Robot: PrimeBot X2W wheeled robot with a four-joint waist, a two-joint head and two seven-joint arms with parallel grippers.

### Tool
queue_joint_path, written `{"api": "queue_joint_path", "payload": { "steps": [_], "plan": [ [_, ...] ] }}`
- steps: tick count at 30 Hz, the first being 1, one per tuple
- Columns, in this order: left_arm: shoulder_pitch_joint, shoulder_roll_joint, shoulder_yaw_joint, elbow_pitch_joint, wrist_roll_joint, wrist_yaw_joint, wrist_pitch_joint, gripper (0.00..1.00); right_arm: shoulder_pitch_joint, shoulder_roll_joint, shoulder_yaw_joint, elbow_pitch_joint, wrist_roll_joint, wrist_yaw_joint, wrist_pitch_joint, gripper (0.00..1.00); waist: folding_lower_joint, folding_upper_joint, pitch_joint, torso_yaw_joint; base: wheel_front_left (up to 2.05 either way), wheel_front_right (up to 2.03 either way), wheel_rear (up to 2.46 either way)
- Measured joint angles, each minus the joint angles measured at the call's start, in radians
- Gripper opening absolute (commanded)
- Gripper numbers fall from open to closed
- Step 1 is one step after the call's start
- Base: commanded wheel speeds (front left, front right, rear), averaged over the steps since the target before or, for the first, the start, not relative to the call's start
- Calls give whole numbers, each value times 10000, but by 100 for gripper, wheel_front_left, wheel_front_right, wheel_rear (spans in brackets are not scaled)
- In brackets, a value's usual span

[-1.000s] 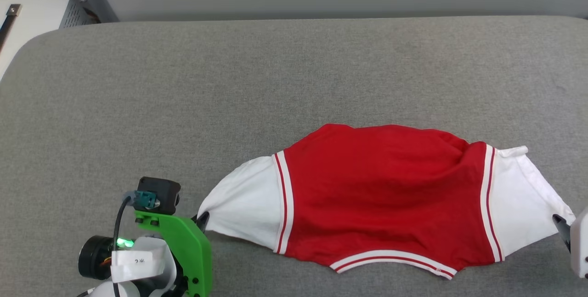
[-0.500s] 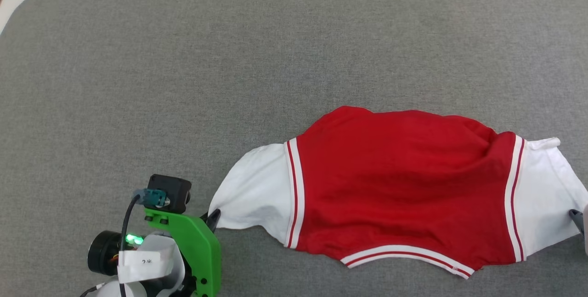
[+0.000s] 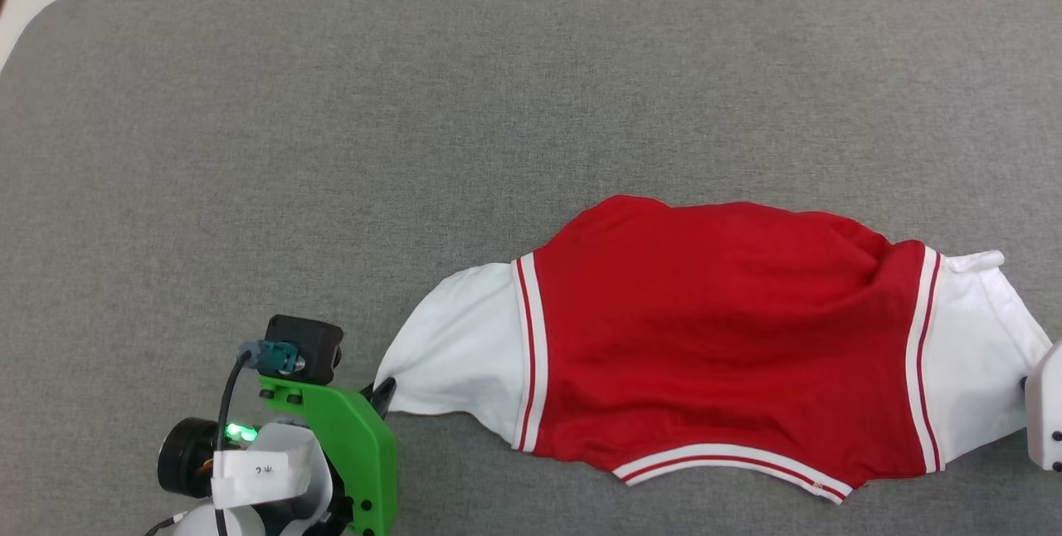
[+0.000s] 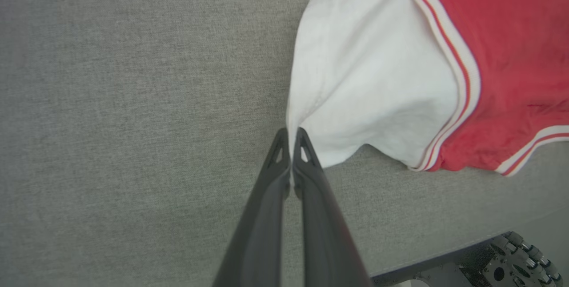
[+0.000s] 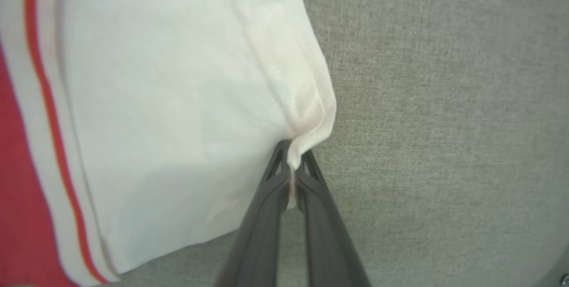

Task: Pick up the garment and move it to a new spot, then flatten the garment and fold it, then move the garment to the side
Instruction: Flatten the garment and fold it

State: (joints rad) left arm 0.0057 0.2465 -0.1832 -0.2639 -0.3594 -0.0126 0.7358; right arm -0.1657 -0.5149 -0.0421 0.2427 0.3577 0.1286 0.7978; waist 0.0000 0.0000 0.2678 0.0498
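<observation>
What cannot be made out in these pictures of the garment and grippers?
- Underside of the garment: head view, it lies against the gray surface.
- Fingers of the right gripper: head view, mostly covered by its pale housing and cut by the right edge.
- Fingers of the left gripper: head view, the green mount hides all but a dark tip.
- Red body of the garment: right wrist view, cut by the left edge.

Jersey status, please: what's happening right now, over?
Left fingers shut on one white sleeve tip. Right fingers shut on the other. Jersey lying spread on grey surface. Nothing in the way.
</observation>
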Motion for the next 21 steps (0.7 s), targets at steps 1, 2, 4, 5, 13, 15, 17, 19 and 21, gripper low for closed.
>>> {"api": "queue_joint_path", "payload": {
  "steps": [1, 2, 4, 5, 13, 15, 17, 19, 21],
  "plan": [
    [0, 2, 12, 15, 0, 0, -94, 0, -3, 4, 31, -2, 6, 2, -84, 0, 0, 0, -57, -19, 0, 0, 0],
    [-3, -8, 29, 27, -27, 0, -199, 0, -7, -6, 54, -29, 36, 2, -186, 0, 0, 0, -120, -39, 0, 0, 0],
    [-21, -52, 50, 71, -104, 0, -364, 0, -6, -29, 73, -98, 173, 17, -353, 0, 0, 0, -254, -71, 0, 0, 0],
    [-24, -50, 54, 123, -115, -2, -405, 0, 3, -48, 111, -188, 314, 17, -437, 0, 0, 0, -346, -89, 0, 0, 0],
    [-107, -27, 372, 213, -205, 8, -974, 0, -22, -456, -21, -1425, 1818, 17, -978, 0, 0, 0, -1271, -249, 0, 0, 0],
    [-245, 38, 470, 274, -207, 6, -1014, 0, -112, -531, -92, -1651, 2092, 17, -1074, 0, 0, 0, -1492, -297, 0, 0, 0],
    [-364, 115, 591, 282, -247, 2, -1051, 0, -176, -644, -15, -1837, 2184, 19, -1137, 0, 0, 0, -1716, -339, 0, 0, 0],
    [-518, 163, 732, 217, -410, -8, -1116, 0, -287, -800, 44, -2057, 2196, 19, -1221, 0, 0, 0, -1964, -383, 0, 0, 0],
    [-710, 182, 968, 71, -476, 35, -1225, 0, -463, -859, 67, -2293, 2339, 19, -1340, 0, 0, 1, -2173, -424, 0, 0, 0]
  ]
}}
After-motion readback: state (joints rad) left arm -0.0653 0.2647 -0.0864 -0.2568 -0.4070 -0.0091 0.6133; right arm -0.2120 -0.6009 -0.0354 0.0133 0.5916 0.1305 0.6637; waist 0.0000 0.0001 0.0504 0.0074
